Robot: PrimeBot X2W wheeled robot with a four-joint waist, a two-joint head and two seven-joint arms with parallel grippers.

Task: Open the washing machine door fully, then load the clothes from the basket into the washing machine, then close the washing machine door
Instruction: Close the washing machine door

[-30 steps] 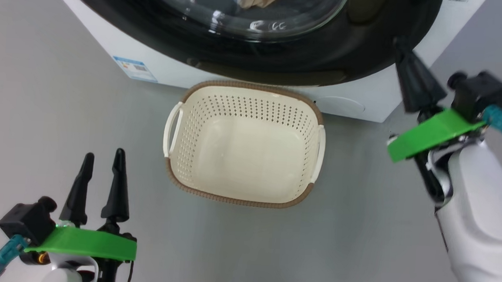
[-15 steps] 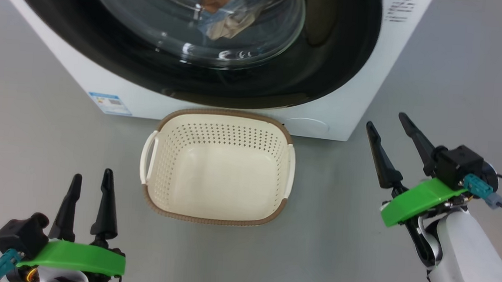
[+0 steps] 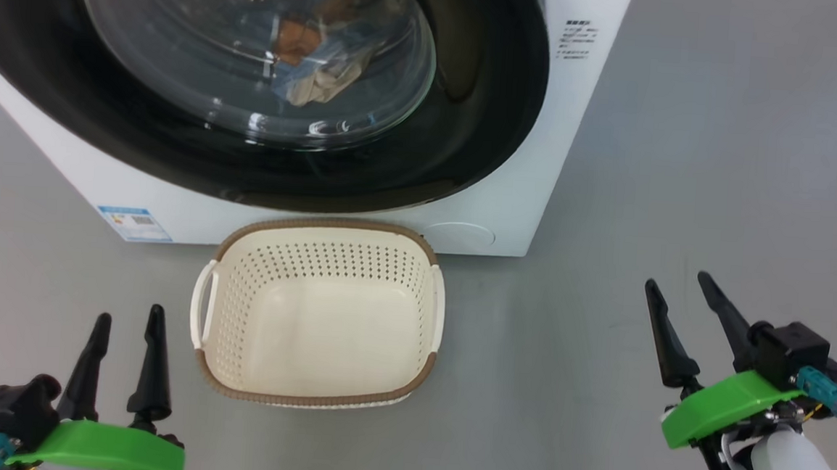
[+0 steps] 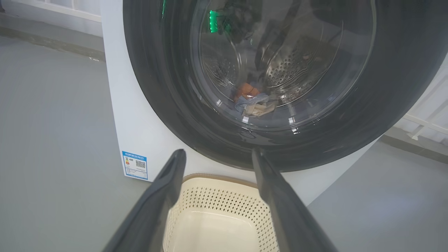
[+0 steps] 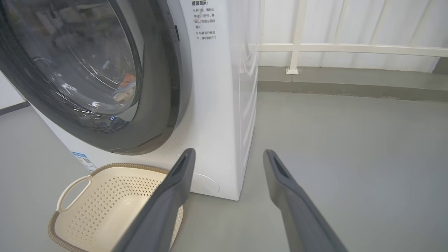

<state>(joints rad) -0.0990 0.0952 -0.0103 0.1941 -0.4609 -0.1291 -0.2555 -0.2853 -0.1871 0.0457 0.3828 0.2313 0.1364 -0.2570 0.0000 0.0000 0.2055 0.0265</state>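
A grey floor (image 3: 684,171) is seen, on which one white washing machine (image 3: 570,128) stands. Its one door (image 3: 469,122) is shut, and one bundle of clothes (image 3: 313,61) is seen behind the glass. One basket (image 3: 324,226) is set just before the machine's lower front edge. Two grippers are held with fingers apart: the left gripper (image 3: 130,313) and the right gripper (image 3: 676,278), the latter drawn back from the door's rim, where it was seen a second ago.

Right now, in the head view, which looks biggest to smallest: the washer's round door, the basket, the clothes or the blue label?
1. Round black-rimmed glass door
2. Cream perforated plastic basket
3. Blue, orange and cream clothes behind the glass
4. Small blue label
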